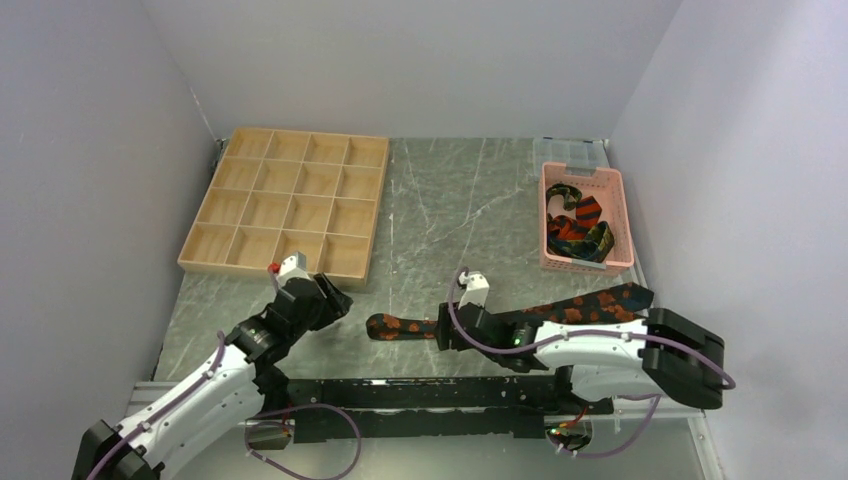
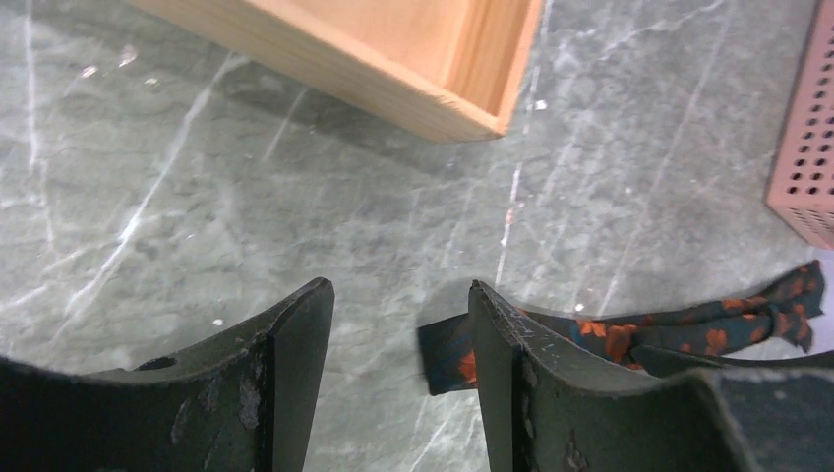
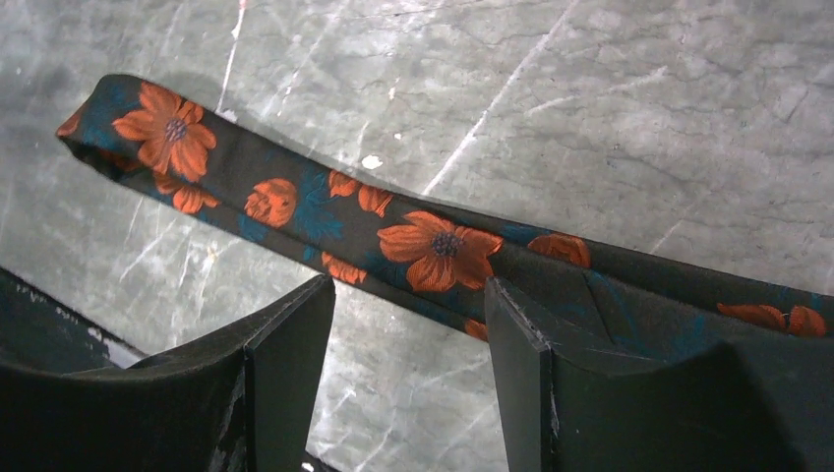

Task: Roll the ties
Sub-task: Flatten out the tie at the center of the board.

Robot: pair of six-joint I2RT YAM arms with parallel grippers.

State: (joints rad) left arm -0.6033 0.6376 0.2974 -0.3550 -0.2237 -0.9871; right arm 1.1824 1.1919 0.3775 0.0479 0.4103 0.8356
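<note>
One tie (image 1: 598, 303), black with orange flowers and teal leaves, lies stretched flat on the grey table, running from the middle toward the right. My right gripper (image 1: 446, 330) hovers open over its left part; in the right wrist view the tie (image 3: 285, 202) passes just beyond the gripper (image 3: 408, 285), nothing between the fingers. My left gripper (image 1: 336, 298) stands open to the left of the tie's end, apart from it. In the left wrist view that end of the tie (image 2: 447, 356) shows beside the right finger (image 2: 502, 354). More ties (image 1: 578, 228) lie bundled in the pink basket (image 1: 617, 215).
A wooden tray of compartments (image 1: 285, 205) fills the back left; its corner (image 2: 423, 79) is just ahead of my left gripper. The pink basket's wall (image 2: 808, 147) shows at the right. A clear plastic box (image 1: 570, 151) sits behind the basket. Walls close in on three sides.
</note>
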